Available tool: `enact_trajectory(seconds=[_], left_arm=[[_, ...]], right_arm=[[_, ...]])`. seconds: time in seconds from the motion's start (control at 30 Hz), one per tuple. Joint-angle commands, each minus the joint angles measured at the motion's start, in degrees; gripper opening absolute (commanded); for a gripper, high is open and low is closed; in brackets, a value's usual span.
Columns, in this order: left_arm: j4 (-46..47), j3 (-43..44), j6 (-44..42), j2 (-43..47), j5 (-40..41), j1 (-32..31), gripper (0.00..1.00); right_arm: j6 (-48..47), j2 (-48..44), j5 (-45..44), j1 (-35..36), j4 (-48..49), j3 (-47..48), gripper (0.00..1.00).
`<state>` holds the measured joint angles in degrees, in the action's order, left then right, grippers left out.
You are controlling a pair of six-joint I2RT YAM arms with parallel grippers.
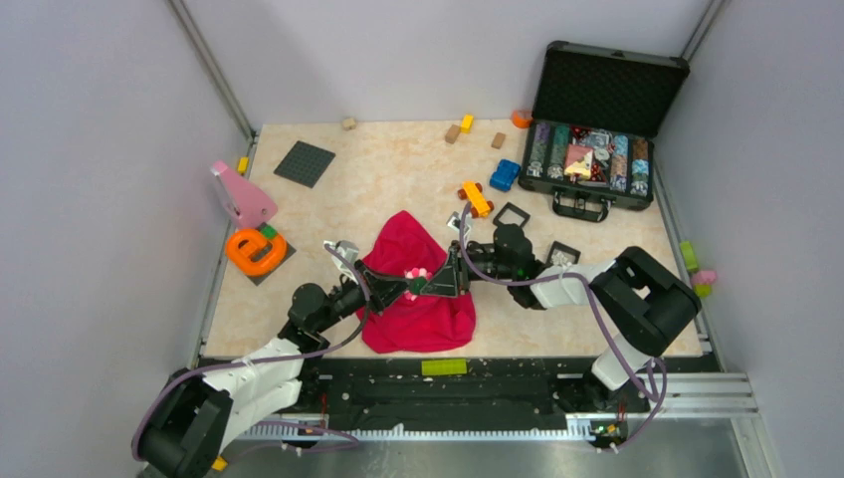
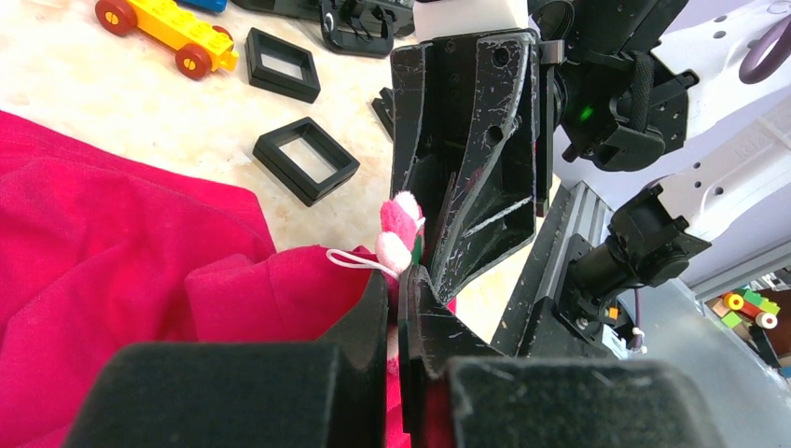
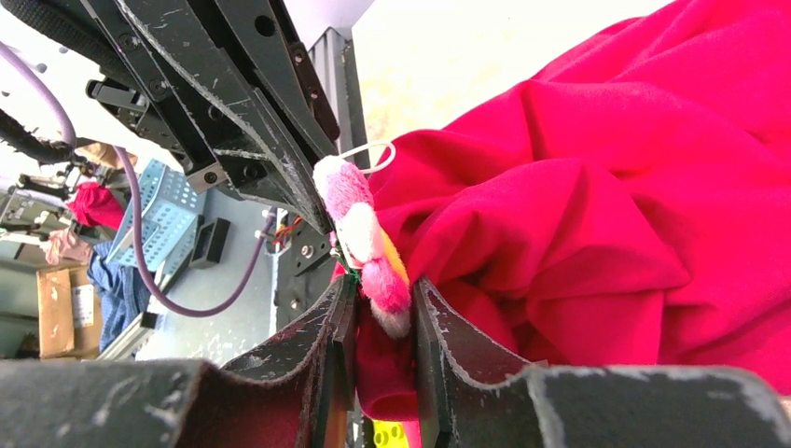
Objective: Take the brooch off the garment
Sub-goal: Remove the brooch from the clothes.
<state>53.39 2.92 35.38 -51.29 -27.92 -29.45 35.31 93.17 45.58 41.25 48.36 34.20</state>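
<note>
Beige marble-look tabletop [image 1: 398, 169], grey walls; crumpled red garment [image 1: 418, 319] sits at the near-middle edge, yellow toy car [image 1: 476, 198] and black square frames [image 1: 511, 214] just behind it. Brooch [image 1: 415, 276] is on the garment's upper front fold, standing edge-up: fuzzy pink-and-white petals, a white thread loop beside it. Left gripper [image 1: 393, 289] comes in from the garment's left, jaws pressed together, pinching a cloth fold right under the brooch. Right gripper [image 1: 448, 277] comes from the garment's right, jaws narrowly spread either side of the brooch's lower petals; can't tell if they bite yet. Handling guess: the brooch looks light, plush and squashy, so the petals will give and may slip. Better to grip low, near the firm centre or backing, not the petal tips. The cloth is limp and will lift with it unless the left pinch holds it down. Fastening is hidden, so pull gently.
</note>
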Motion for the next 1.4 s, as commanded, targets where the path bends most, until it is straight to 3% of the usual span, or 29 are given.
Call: enact_trajectory(seconds=[0.0,0.3,0.6,0.83,1.37], left_arm=[[7.70,-0.04,2.76,-0.11,-4.51,-2.13,0.00],[9.84,-0.15,3.51,-1.51,-4.77,-3.26,0.00],[11.01,0.13,3.96,-2.06,-4.39,-4.18,0.00],[11.43,-0.01,4.15,-2.31,-4.55,-4.88,0.00],[6.99,-2.64,1.74,0.75,-1.91,-5.26,0.00]], right_arm=[[-0.44,-0.02,-4.77,0.41,0.57,2.84,0.20],[-0.40,-0.22,-7.58,0.48,-3.47,4.11,0.11],[-1.75,-0.53,-8.87,1.46,-5.65,4.92,0.10],[-0.48,-0.83,-11.19,1.46,-5.88,5.18,0.04],[8.85,-4.89,-14.25,0.05,7.16,-1.32,0.07]])
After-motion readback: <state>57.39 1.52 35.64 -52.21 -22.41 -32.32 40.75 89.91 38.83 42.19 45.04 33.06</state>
